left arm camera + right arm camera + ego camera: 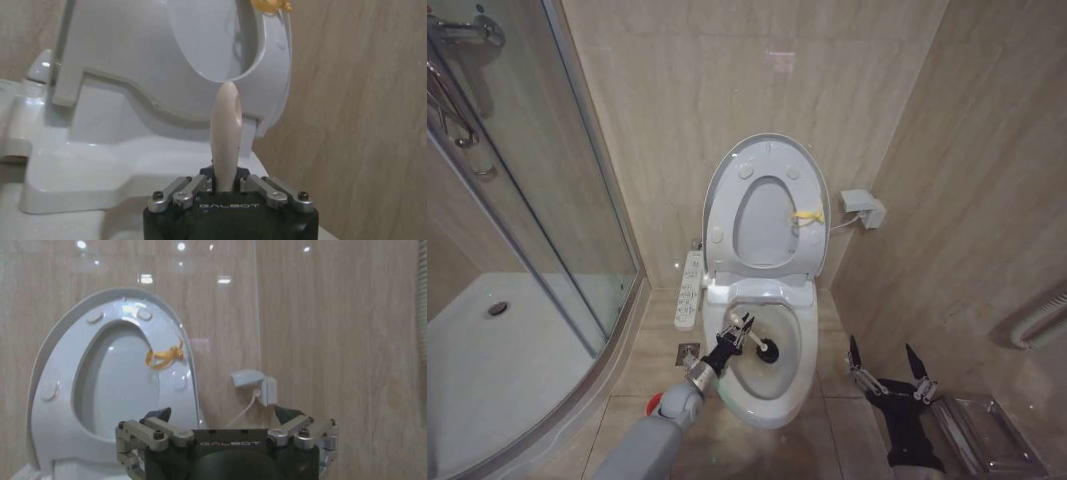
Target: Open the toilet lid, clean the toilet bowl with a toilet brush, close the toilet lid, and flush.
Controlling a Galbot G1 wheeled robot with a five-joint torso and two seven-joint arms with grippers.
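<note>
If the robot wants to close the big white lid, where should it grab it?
Probably the top rim of the toilet lid, coming from the front. It stands upright against the wall, so only that curved top edge is free to hook and tip forward. The open right gripper is free; the left gripper holds the toilet brush.

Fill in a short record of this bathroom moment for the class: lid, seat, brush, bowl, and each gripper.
lid: toilet lid raised against the wall
seat: seat ring also raised, yellow tie on its edge
brush: toilet brush with dark head inside the bowl
bowl: toilet bowl open, stained inside
left gripper: over the bowl, shut on the brush handle
right gripper: open, beside the toilet, about level with the bowl rim
</note>
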